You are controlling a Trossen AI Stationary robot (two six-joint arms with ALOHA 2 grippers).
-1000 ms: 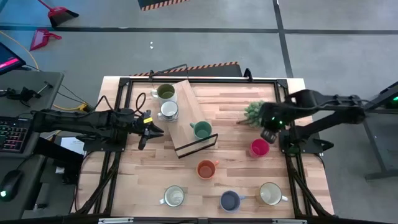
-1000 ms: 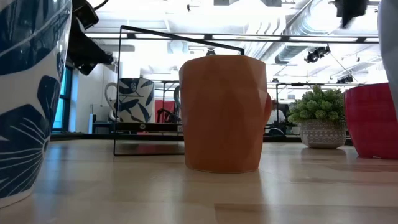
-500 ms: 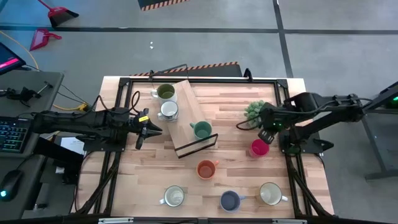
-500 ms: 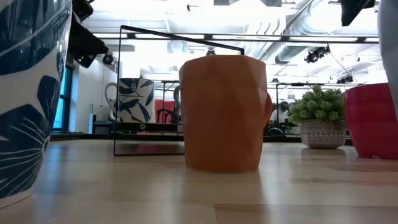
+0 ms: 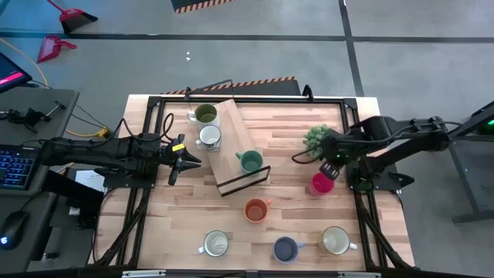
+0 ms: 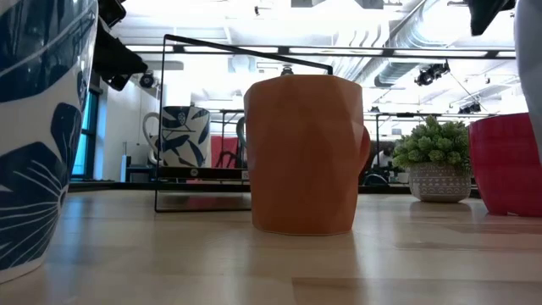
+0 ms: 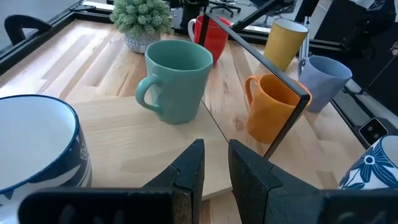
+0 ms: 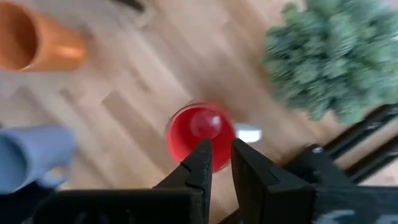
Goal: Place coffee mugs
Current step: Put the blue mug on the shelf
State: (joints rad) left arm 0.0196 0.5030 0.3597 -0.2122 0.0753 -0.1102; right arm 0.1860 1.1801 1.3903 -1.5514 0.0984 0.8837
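Three mugs stand on a raised wooden board: olive green, white with blue pattern and teal. The red mug, orange mug, white mug, blue mug and cream mug stand upright on the table. My left gripper hovers shut at the board's left side, pointing toward the teal mug. My right gripper hangs shut above the red mug, pointing down, clear of it.
A spiky potted plant stands just beyond the red mug, close to my right gripper. A black wire frame borders the board's near end. Black rails run round the table's edge. Bare wood lies between the board and the plant.
My left gripper has risen slightly, then held still. My right arm has shifted a little above the red mug. No mug has moved.
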